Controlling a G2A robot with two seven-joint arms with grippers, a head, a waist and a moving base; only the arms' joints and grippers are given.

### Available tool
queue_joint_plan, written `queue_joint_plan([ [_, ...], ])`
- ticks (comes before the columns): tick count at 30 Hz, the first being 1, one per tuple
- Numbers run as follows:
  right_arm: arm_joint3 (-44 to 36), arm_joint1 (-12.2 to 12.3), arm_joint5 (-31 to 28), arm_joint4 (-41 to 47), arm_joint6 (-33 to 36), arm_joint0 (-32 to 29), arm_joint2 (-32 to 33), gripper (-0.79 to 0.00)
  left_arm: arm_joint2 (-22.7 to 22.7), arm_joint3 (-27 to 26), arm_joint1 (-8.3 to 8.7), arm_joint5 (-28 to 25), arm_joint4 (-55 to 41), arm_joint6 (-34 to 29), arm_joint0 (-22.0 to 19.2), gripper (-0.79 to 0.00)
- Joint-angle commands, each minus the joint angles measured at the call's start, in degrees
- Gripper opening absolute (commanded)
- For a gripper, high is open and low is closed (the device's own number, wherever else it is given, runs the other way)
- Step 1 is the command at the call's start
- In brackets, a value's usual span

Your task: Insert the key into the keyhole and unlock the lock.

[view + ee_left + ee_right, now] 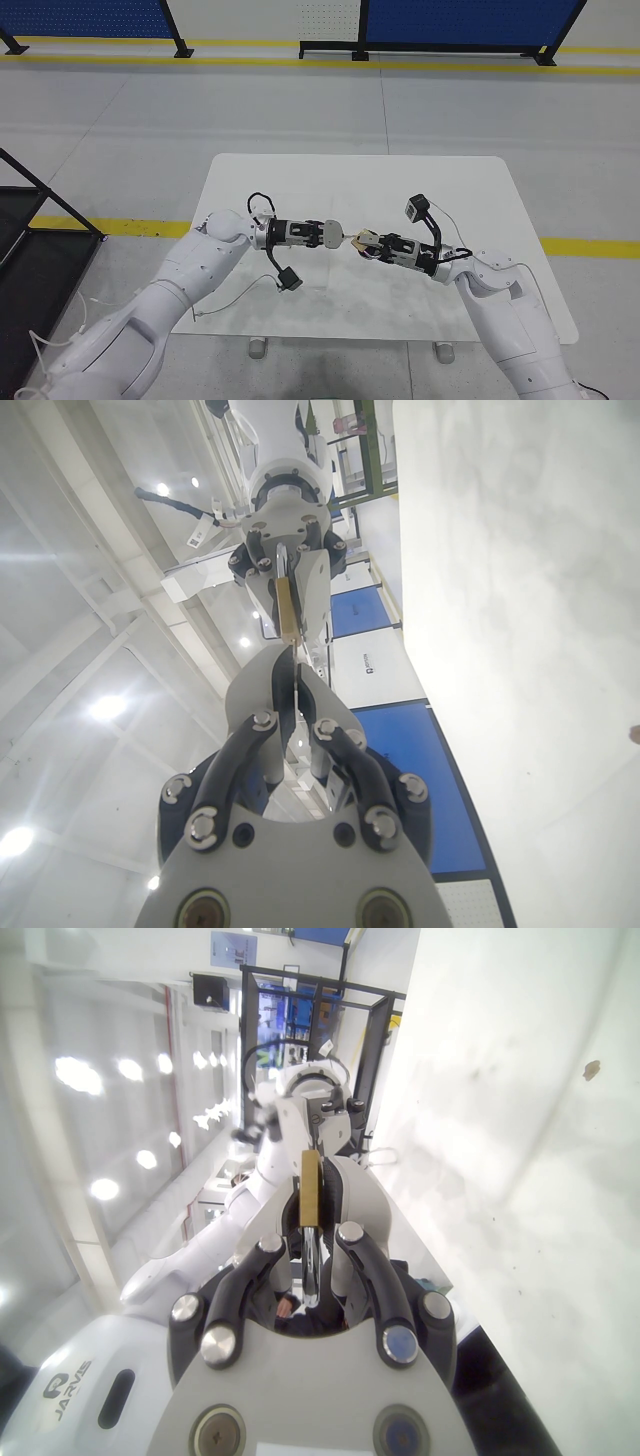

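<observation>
**A:** White tabletop point(480, 200) in the middle of the overhead frame, grey floor with yellow lines around it, blue screens along the top edge; where were the arms?

**B:** Over the centre of the tabletop, held above it, tip to tip; the left gripper point(333, 236) sat just left of centre, the right gripper point(372, 243) just right of centre.

**A:** What did each have?

**B:** The left one's fingers point(250, 695) were closed almost flat on the key point(296, 680), its blade pointing toward the upper middle of that wrist frame; the right one's fingers point(360, 1198) were clamped on the sides of the brass lock point(310, 1188); its steel loop point(310, 1268) pointed back toward that wrist, and its bottom end faced the key.

**A:** Was the key in?

**B:** Its tip touched the bottom end of the lock, right in line with it; how deep it sat I could not tell, since the joint was tiny in every view.

**A:** So how far along?

**B:** By my reckoning, picking up and lining up were done; the key was at the keyhole, or barely into it; pushing it home and turning it were left; the loop showed edge-on, so I could not tell whether it was latched, though I judged the lock not yet opened.
</observation>
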Motion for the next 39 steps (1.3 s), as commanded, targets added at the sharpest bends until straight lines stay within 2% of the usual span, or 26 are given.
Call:
queue_joint_plan([
  [1, 0.0, 0.0, 0.0, 0.0, 0.0, 0.0, 0.0, -0.785, -0.2, 0.1, 0.04, -0.3, -0.2, 0.5, -0.2, -0.785],
  [5, -1.2, 0.1, 0.0, -0.2, -0.5, -0.5, -0.1, -0.785, -0.9, -0.2, 0.43, -2.0, -0.2, 2.2, -0.3, -0.785],
  [11, -1.2, 0.6, -0.1, -0.1, 4.1, 0.8, 0.3, -0.785, -2.7, -1.6, 1.46, -5.1, -1.1, 5.3, 0.1, -0.785],
  [21, 2.8, 1.3, -1.1, 1.4, 19.0, 6.3, -1.3, -0.785, -4.4, -5.7, 3.21, -10.1, -0.7, 10.2, 1.8, -0.785],
  [27, 5.4, 1.4, -1.2, 1.7, 25.2, 9.5, -3.5, -0.785, -4.8, -8.5, 3.93, -12.7, -0.6, 12.8, 2.6, -0.785],
  [32, 7.0, 1.3, -1.3, 3.1, 27.8, 11.2, -5.2, -0.785, -4.6, -10.2, 4.38, -14.1, 0.2, 14.3, 3.1, -0.785],
  [39, 8.1, 1.7, -1.4, 4.5, 27.8, 12.7, -7.7, -0.785, -4.0, -11.4, 4.77, -14.5, 1.2, 14.7, 3.4, -0.785],
])
